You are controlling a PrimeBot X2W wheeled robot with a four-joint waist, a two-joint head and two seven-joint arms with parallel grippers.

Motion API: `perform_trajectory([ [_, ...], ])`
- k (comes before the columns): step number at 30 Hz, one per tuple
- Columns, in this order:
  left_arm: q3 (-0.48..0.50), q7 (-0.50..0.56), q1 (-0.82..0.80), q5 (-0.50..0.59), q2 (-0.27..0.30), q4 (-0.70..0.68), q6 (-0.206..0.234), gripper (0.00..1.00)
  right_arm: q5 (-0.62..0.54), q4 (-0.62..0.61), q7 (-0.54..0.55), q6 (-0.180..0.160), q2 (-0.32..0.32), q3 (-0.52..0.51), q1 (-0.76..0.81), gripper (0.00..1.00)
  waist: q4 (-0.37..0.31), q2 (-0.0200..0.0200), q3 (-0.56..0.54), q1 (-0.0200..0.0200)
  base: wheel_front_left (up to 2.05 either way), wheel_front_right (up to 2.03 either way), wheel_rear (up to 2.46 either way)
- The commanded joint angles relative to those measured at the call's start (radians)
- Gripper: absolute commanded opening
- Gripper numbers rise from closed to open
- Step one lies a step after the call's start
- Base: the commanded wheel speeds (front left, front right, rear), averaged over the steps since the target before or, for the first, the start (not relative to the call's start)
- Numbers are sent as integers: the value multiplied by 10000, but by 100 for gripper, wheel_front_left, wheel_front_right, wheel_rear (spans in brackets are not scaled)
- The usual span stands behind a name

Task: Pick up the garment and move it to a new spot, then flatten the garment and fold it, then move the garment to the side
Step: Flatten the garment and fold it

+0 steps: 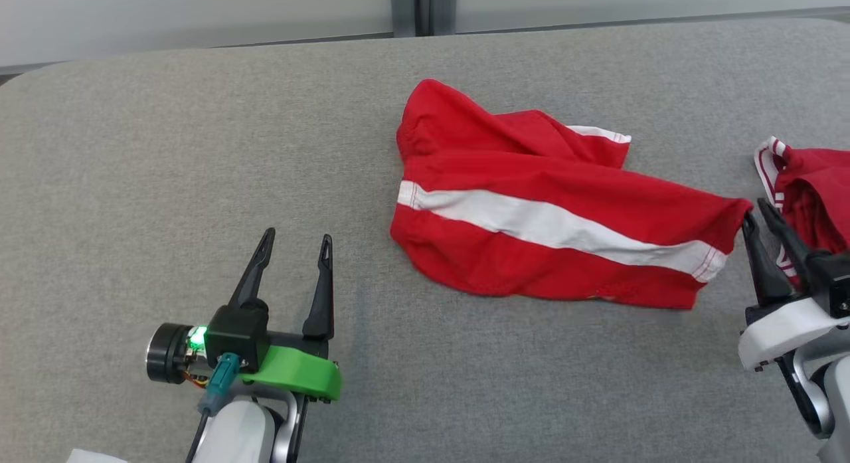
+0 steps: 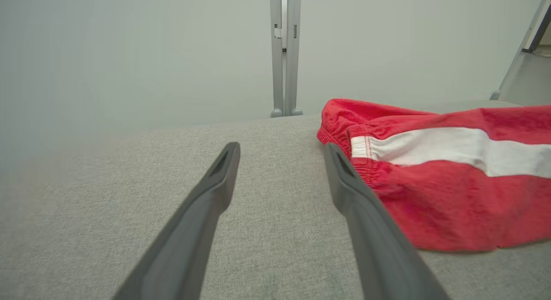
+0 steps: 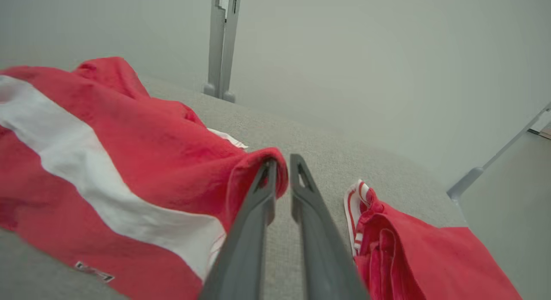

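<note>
Grey fabric table (image 1: pixel 166 151) carries two red garments: the white-striped shorts (image 1: pixel 544 210), rumpled right of centre and, we judge, awaiting flattening, and a second piece (image 1: pixel 813 190) at the right edge. Two grippers: the left gripper (image 1: pixel 297 236) rests wide open, empty, clear of the shorts. The right gripper (image 1: pixel 756 210) has its fingers nearly together at their right corner, and we cannot tell whether it pinches.

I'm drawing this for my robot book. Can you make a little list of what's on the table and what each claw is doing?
Surface: grey cloth-covered table
Main garment: red shorts with a white stripe, crumpled, mid-table
Other garment: second red piece at the right edge, apart from the shorts
Left claw: open, empty, not touching the shorts
Right claw: nearly closed at the shorts' right corner; grip unclear
</note>
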Motion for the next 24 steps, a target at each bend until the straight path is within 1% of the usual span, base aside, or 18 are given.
perform_trajectory([
  [1, 32, -30, -194, 12, 31, 45, -24, 100, -147, 258, -29, -21, 17, -118, -149, 100, -393, -1, 155, 0, 0, 0, 0],
  [5, 73, -30, -226, 83, 33, 83, -73, 100, 47, 806, -308, -21, 481, -433, -311, 100, -529, -1, 173, 0, 0, 0, 0],
  [8, 108, -30, -217, 116, 32, 101, -84, 100, 162, 780, -562, -21, 859, -689, -318, 100, -614, -1, 179, 0, 0, 0, 0],
  [12, 149, -30, -257, 24, 32, 7, -125, 100, 546, 119, -811, -21, 1522, -904, -55, 100, -710, -1, 181, 0, 0, 0, 0],
  [14, 166, -30, -274, -159, 32, -64, -142, 100, 790, -469, -848, -21, 1777, -732, 214, 100, -726, -1, 193, 0, 0, 0, 0],
  [16, 150, -30, -327, -365, 32, -152, -163, 100, 1128, -1175, -845, -21, 2006, -803, 568, 100, -717, -1, 196, 0, 0, 0, 0],
  [18, 117, -30, -364, -433, 32, -180, -180, 100, 1282, -1520, -846, -21, 2145, -816, 932, 100, -708, -1, 202, 0, 0, 0, 0],
  [21, 140, -30, -415, -557, 32, -182, -284, 100, 1305, -1716, -847, -19, 2220, -684, 1132, 100, -765, -1, 219, 0, 0, 0, 0],
  [23, 169, -30, -435, -905, 32, -126, -444, 100, 1290, -1733, -847, -19, 2255, -617, 1152, 100, -825, -1, 237, 0, 0, 0, 0],
  [24, 204, -30, -458, -1339, 32, -60, -542, 100, 1278, -1761, -847, -19, 2281, -571, 1091, 100, -867, -1, 244, 0, 0, 0, 0],
])
